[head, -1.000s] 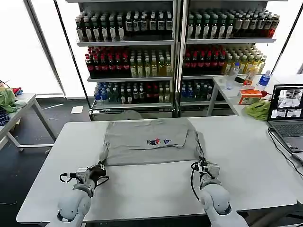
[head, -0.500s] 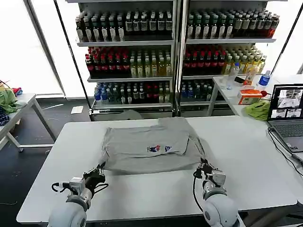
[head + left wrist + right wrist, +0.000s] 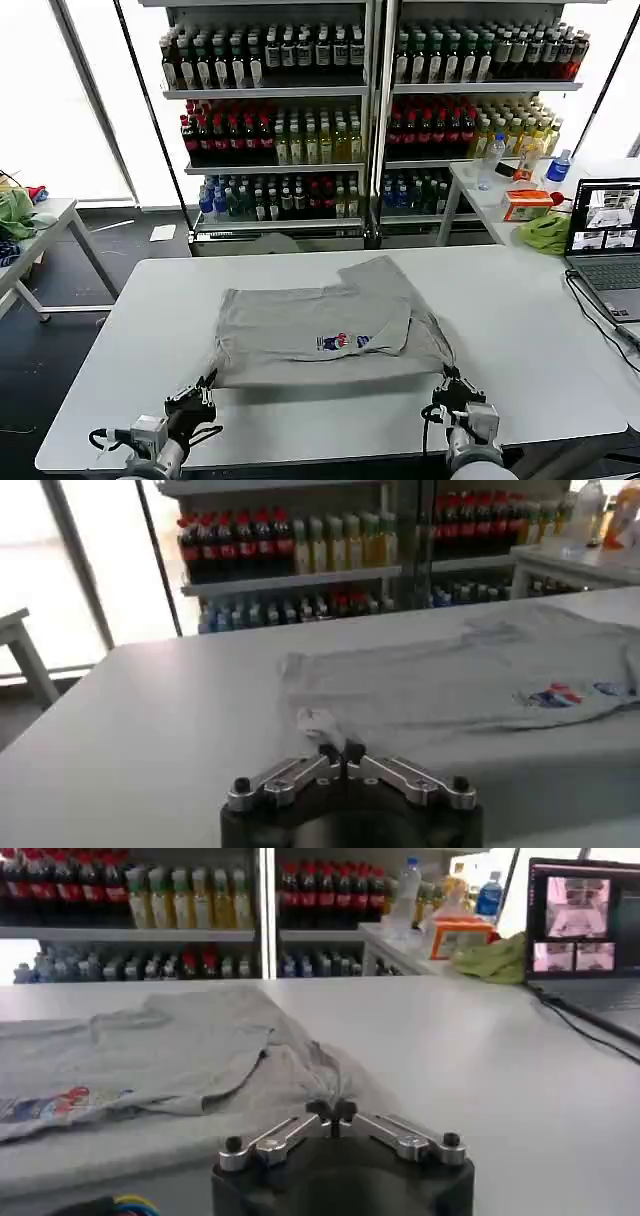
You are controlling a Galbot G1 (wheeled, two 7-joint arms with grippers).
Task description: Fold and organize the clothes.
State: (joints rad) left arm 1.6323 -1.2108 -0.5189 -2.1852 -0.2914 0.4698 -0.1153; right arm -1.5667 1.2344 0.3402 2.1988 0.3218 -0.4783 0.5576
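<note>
Grey cotton T-shirt (image 3: 325, 325) with small multicolour chest print lies partly folded mid white surface (image 3: 520, 330). Left gripper (image 3: 193, 392) pinches its near-left corner, fingers closed; right gripper (image 3: 450, 385) pinches near-right corner likewise.

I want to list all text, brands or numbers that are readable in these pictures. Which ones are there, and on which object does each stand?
No text can be read as words.
T-shirt chest print: red and blue marks, too small to read.
Bottle labels on the shelves: too small to read.
Laptop screen: camera pictures, no readable text.
Orange box on the side table: print blurred.
</note>
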